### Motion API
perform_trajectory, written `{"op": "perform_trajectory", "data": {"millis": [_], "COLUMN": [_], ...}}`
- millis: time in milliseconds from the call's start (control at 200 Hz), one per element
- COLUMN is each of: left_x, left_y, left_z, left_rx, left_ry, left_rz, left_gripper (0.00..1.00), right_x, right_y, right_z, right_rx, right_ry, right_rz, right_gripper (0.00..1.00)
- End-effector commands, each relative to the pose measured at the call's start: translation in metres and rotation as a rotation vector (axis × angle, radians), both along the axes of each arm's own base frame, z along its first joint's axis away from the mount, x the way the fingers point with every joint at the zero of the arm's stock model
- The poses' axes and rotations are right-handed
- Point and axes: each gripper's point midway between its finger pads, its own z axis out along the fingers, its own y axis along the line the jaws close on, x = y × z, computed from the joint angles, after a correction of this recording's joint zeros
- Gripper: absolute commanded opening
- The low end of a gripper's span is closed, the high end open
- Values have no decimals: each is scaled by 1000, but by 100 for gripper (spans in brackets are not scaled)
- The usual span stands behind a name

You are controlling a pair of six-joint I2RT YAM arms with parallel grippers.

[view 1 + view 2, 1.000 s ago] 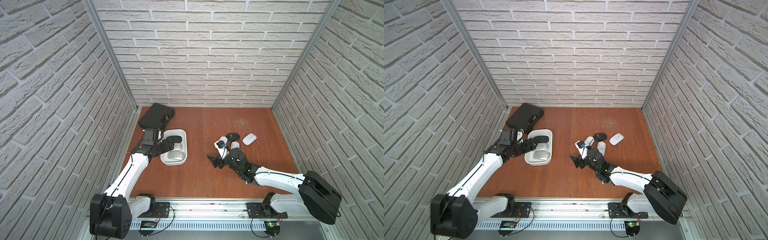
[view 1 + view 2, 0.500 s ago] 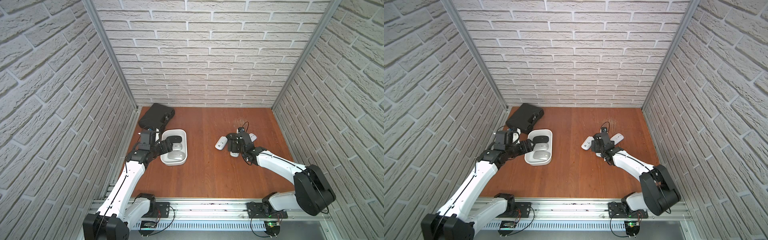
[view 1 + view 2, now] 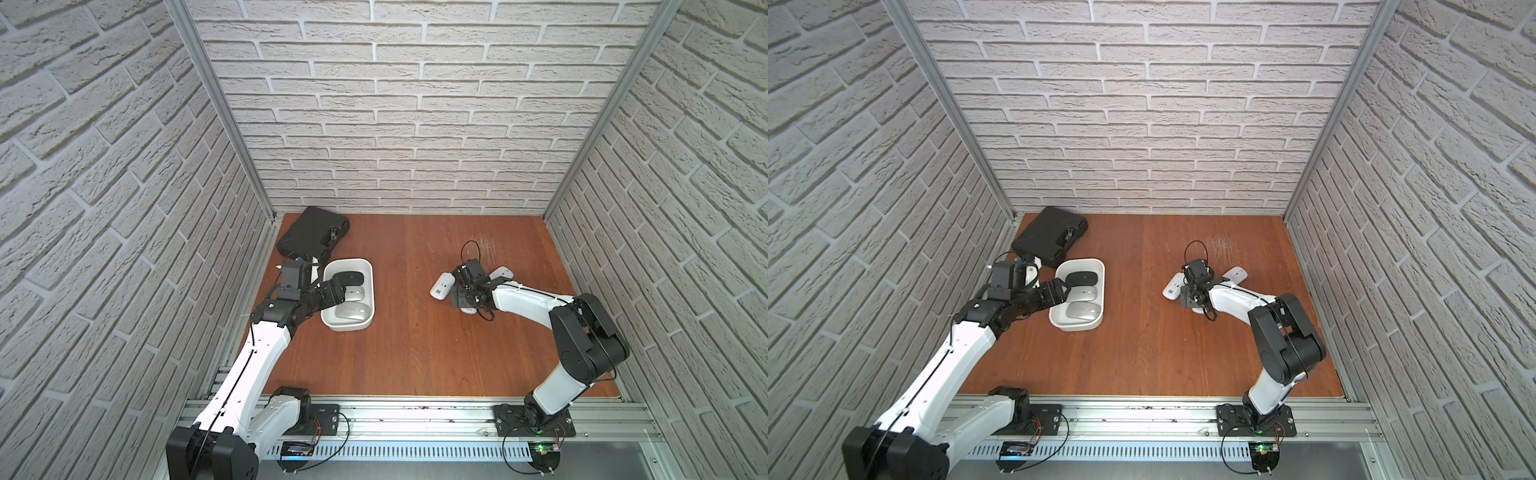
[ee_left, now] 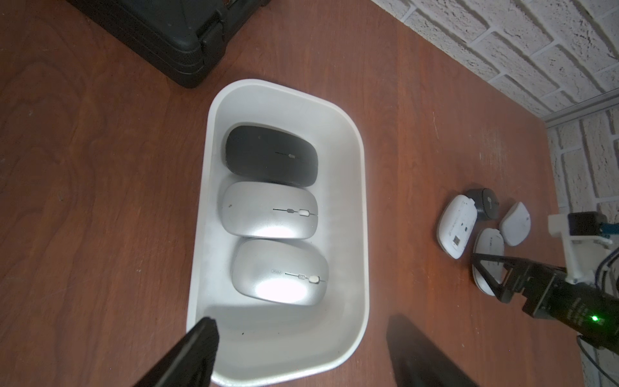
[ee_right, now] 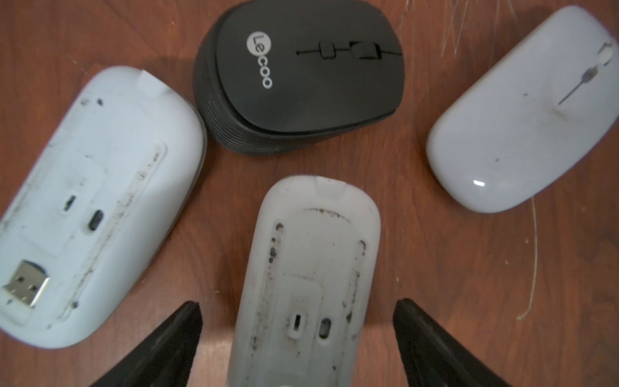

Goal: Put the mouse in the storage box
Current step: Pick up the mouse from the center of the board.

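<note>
My right end effector (image 5: 298, 306) is open, one finger (image 5: 167, 351) at each side of the upside-down white mouse (image 5: 311, 254) on the table (image 5: 435, 284), not touching it; the Lecoo mouse (image 5: 301, 73) lies near it. My left end effector (image 4: 303, 323) is open too, above one end of the storage box (image 4: 345, 214), w/ a dark mouse (image 4: 271, 155) and 2 silver mice (image 4: 268, 211) already inside.
</note>
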Motion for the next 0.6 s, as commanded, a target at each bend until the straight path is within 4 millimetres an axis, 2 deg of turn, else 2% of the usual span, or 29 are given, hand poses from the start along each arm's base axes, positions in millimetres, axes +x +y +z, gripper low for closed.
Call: {"op": "perform_trajectory", "data": {"millis": [0, 210, 595], "left_x": [0, 0, 0], "left_y": [-2, -3, -4], "left_z": [-2, -4, -2], "left_rx": [6, 2, -3], "left_ry": [-11, -7, -10], "left_rz": [-17, -18, -21], "left_gripper": [84, 83, 83], "right_x": [3, -3, -5], "right_y": [0, -1, 4], "right_z": [-2, -20, -16], "right_rx": [9, 32, 91], "right_ry": [18, 70, 45], "right_rz": [-23, -46, -33], "right_gripper": [92, 85, 68]}}
